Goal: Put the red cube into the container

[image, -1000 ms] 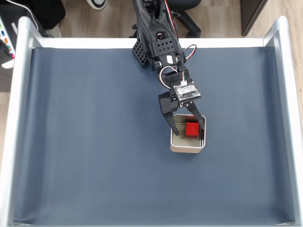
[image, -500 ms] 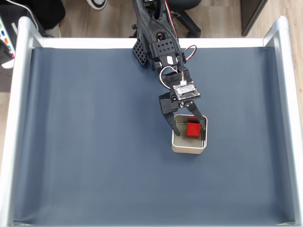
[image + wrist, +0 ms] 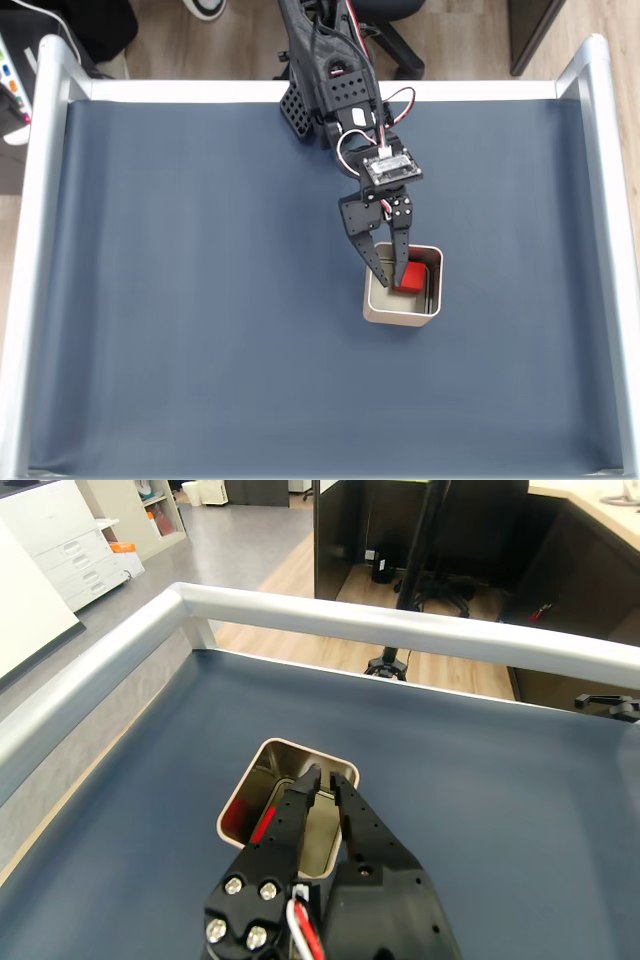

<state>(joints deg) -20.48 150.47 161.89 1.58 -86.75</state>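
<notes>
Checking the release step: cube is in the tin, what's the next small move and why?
Probably lift the gripper straight up out of the container. The red cube sits inside the tin in the fixed view, and the jaws look nearly closed and empty over it, so only a clean retreat without snagging a wall seems left.

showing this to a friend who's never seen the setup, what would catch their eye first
Probably the red cube, the one bright spot, lying inside the silvery container right of centre on the dark blue mat in the fixed view. Next comes the black arm reaching down from the top edge, its tool poised over the container's opening with its fingers nearly together and holding nothing. In the wrist view the tool points into the container, a red reflection showing on the inner wall.
</notes>
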